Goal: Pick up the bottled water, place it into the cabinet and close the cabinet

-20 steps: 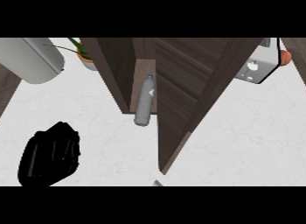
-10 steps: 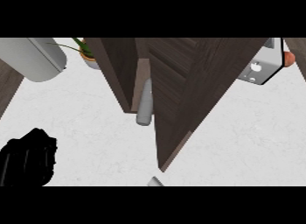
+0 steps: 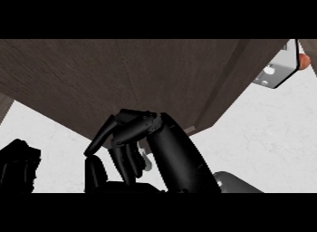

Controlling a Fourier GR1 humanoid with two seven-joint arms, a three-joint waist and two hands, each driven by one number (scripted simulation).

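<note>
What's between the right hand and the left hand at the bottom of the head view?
Only bare white counter shows between the right hand and the left hand, in the head view.

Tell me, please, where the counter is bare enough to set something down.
The white counter is bare right of the dark cabinet door, below the grey object. The lower left is crowded by the right hand and left hand.

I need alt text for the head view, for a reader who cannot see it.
A black right hand with curled fingers is raised at the edge of a dark wooden cabinet door that fills the upper view. The left hand shows at the lower left, over the white counter.
</note>
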